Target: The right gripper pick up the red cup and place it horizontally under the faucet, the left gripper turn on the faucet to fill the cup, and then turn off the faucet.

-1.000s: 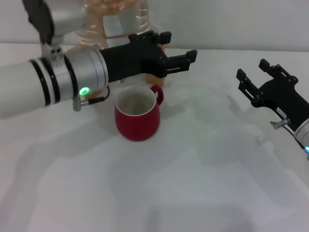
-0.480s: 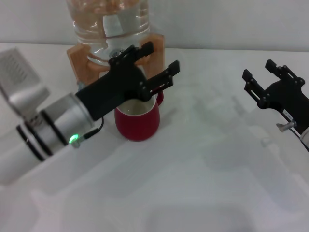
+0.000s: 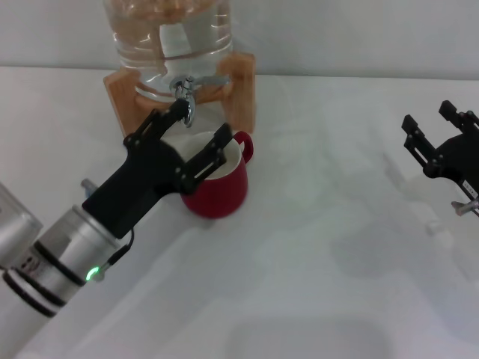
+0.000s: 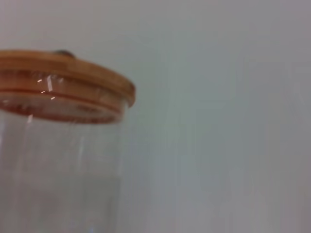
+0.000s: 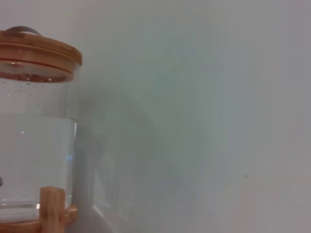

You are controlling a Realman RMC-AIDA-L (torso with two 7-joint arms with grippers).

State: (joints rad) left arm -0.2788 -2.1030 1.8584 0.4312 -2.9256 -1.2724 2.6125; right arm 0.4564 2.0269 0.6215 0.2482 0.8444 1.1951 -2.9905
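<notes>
The red cup (image 3: pixel 224 196) stands upright on the white table, just in front of the faucet (image 3: pixel 185 91). That chrome tap sticks out of the glass jar (image 3: pixel 168 34) in its wooden stand (image 3: pixel 241 86). My left gripper (image 3: pixel 203 120) is open and reaches in from the lower left. Its fingers (image 3: pixel 206 155) lie over the cup's rim, with the tips close to the faucet's spout, and they hide part of the cup's white inside. Far off at the right edge, my right gripper (image 3: pixel 429 117) is open and holds nothing.
The jar with its wooden lid (image 4: pixel 68 73) fills one side of the left wrist view. The right wrist view shows the jar (image 5: pixel 34 150), its lid (image 5: pixel 41 53) and a stand post (image 5: pixel 51 208) before a plain wall. White tabletop (image 3: pixel 322 247) lies between the two grippers.
My left arm has pulled back toward the lower left and its gripper has swung from pointing right to pointing at the faucet. The right gripper has drifted farther right. The cup stays put.
</notes>
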